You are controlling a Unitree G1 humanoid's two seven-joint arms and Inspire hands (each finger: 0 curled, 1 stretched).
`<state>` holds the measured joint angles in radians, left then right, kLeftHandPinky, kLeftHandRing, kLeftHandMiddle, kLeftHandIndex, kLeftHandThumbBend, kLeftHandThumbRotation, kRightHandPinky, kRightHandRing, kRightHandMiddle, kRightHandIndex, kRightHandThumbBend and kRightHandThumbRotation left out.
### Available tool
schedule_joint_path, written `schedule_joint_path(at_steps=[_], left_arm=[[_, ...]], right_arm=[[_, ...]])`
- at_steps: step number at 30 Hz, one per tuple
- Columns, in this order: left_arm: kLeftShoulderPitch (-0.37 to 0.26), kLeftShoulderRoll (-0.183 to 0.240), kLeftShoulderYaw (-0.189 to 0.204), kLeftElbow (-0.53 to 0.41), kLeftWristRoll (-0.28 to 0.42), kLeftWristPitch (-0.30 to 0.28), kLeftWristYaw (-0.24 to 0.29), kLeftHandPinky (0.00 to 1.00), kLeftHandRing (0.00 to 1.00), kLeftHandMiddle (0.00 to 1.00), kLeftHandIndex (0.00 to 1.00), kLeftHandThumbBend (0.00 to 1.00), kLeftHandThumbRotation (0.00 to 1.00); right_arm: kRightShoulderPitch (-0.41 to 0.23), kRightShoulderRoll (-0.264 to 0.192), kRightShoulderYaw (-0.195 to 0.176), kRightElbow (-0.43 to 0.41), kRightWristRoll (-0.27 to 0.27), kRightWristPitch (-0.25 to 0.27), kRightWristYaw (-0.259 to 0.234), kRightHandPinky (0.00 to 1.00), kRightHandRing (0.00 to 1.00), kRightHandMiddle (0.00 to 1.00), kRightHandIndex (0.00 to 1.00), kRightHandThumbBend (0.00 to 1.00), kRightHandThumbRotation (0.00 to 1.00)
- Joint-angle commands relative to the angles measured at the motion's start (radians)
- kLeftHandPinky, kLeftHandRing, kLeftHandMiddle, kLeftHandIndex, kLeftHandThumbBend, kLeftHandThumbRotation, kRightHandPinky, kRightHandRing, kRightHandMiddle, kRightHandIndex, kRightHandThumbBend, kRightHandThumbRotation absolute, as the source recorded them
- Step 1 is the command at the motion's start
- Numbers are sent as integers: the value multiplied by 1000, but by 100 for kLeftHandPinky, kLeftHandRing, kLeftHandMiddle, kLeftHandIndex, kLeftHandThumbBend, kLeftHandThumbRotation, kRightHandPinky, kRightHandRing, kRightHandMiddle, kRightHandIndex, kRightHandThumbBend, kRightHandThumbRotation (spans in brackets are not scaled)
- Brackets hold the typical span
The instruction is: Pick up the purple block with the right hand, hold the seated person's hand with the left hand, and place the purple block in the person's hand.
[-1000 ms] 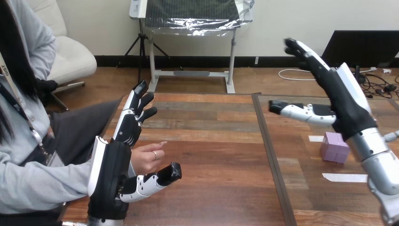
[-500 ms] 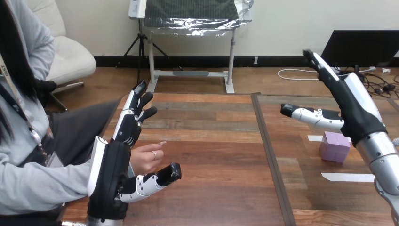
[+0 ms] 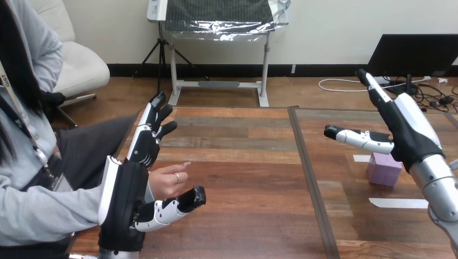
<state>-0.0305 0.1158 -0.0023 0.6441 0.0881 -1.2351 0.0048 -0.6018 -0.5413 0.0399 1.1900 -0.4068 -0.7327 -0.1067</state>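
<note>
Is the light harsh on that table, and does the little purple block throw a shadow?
Head view: the light falls soft and even on the wooden table, with no glare patches; the purple block has a top paler than its front and only a faint shadow at its base; the right hand overlaps its upper corner.

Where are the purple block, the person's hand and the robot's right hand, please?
purple block (image 3: 382, 172): head view, on its near side face.
person's hand (image 3: 168, 182): head view, on the hand's middle.
right hand (image 3: 406, 132): head view, on its black palm.
</note>
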Motion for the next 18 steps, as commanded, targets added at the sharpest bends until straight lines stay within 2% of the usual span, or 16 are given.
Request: schedule_joint_path(at_steps=[1, 8, 18], left_arm=[[-39, 2, 10, -27, -5, -16, -3, 86, 94, 97, 95, 100, 66], [-39, -2, 22, -29, 6, -20, 1, 86, 93, 96, 94, 100, 67], [-36, -1, 17, -27, -18, -25, -12, 85, 93, 96, 94, 100, 65]], right_arm=[[-117, -24, 23, 18, -19, 23, -48, 98, 100, 100, 100, 100, 69], [-132, -28, 46, 42, -40, 59, -74, 97, 100, 100, 100, 100, 68], [-147, -36, 72, 71, -54, 109, -73, 96, 100, 100, 100, 100, 67]])
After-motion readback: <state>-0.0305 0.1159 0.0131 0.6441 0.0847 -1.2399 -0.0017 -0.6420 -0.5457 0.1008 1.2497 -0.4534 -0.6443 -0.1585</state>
